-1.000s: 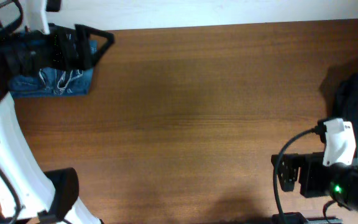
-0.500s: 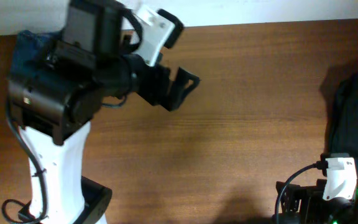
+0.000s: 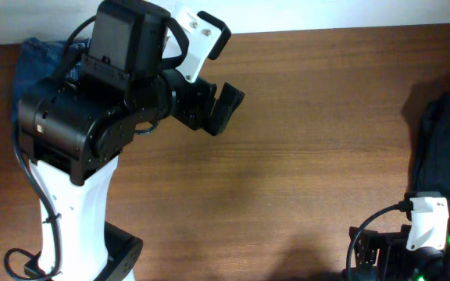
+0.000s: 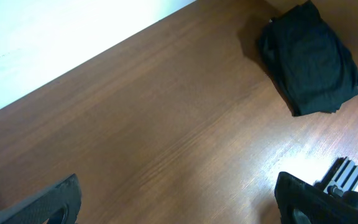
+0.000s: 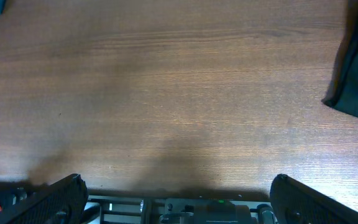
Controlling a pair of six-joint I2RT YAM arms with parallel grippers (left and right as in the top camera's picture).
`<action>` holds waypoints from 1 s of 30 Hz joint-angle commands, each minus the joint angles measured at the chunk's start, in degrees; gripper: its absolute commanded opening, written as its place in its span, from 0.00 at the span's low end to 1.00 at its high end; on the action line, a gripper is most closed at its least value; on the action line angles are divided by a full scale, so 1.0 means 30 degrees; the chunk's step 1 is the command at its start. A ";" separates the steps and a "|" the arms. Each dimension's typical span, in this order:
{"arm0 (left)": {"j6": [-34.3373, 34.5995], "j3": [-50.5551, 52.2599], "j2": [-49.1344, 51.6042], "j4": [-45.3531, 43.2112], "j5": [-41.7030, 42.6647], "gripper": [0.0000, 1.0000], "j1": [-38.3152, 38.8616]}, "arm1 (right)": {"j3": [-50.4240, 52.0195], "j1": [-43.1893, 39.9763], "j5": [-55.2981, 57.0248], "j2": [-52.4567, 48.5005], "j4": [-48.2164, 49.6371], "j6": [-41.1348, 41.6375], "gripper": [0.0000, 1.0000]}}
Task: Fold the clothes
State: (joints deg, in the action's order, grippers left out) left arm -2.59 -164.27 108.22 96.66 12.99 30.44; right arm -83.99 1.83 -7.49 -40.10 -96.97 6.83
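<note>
While both claws stand spread wide and grasp nothing, the left gripper [image 3: 223, 109] hangs above the bare wooden table [image 3: 311, 156], its jaws facing roughly three o'clock in the overhead view. Outward from it, between nine and ten o'clock and behind its own wrist, lies the pair of blue denim jeans [image 3: 31, 56], at the table's far left corner. Only a strip of denim shows past the bulky left arm [image 3: 69, 140], so the long axis of the jeans cannot be told. The right gripper [image 5: 178, 190], likewise released, sits low at the five o'clock edge, well apart from the jeans. Near it, at three o'clock, lies a dark garment [image 3: 448, 148]. The left arm looks much the nearer to the denim, though its claw faces away and would likely need to swing back toward ten o'clock.
</note>
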 commanded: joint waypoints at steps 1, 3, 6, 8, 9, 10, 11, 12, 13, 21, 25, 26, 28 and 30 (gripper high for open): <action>-0.0022 0.0044 -0.0066 0.0007 -0.0277 0.99 0.0073 | 0.0138 0.0015 0.0226 0.0044 -0.0117 -0.0138 0.99; -0.0022 0.0044 -0.0066 0.0000 -0.0277 0.99 0.0073 | 0.0138 0.0015 0.0226 0.0044 -0.0117 -0.0146 0.99; -0.0022 0.0044 -0.0066 0.0007 -0.0277 0.99 0.0073 | 0.0146 0.0015 0.0226 0.0044 -0.0117 -0.0146 0.99; -0.0022 0.0044 -0.0066 0.0007 -0.0277 0.99 0.0073 | 0.0138 0.0015 0.0233 0.0051 -0.0117 -0.0146 0.99; -0.0022 0.0044 -0.0066 0.0007 -0.0277 0.99 0.0073 | 0.0146 0.0015 0.0233 0.0044 -0.0117 -0.0146 0.99; -0.0022 0.0044 -0.0066 0.0000 -0.0277 0.99 0.0073 | 0.0146 0.0007 0.0226 0.0051 -0.0117 -0.0146 0.99; -0.0022 0.0044 -0.0066 0.0000 -0.0277 0.99 0.0073 | 0.0146 0.0000 0.0226 0.0080 -0.0117 -0.0146 0.99; -0.0022 0.0044 -0.0066 0.0007 -0.0277 0.99 0.0073 | 0.0153 -0.0058 0.0226 0.0226 -0.0109 -0.0146 0.99; -0.0022 0.0044 -0.0066 0.0000 -0.0277 0.99 0.0073 | 0.0160 -0.0321 0.0226 0.0444 -0.0117 -0.0138 0.99; -0.0022 0.0044 -0.0066 0.0007 -0.0277 0.99 0.0073 | 0.0255 -0.2047 0.1588 0.3038 0.1719 -0.0678 0.99; -0.0022 0.0044 -0.0066 0.0007 -0.0277 0.99 0.0073 | 0.2390 -0.2018 0.0612 0.5224 0.8342 -0.2601 0.99; -0.0029 0.0044 -0.0066 0.0007 -0.0277 0.99 0.0073 | 0.3541 -0.2004 -0.0029 0.5792 0.9850 -0.3585 0.99; -0.0029 0.0044 -0.0066 0.0007 -0.0277 0.99 0.0073 | 0.5829 -0.1989 -0.0911 0.6761 1.2189 -0.4787 0.99; -0.0022 0.0044 -0.0066 0.0007 -0.0277 0.99 0.0073 | 0.8138 -0.1989 -0.1486 0.7628 1.4462 -0.5246 0.99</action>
State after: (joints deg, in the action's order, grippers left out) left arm -2.59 -164.20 108.22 96.66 12.71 30.44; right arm -67.64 -3.77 -7.81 -19.97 -58.48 -3.29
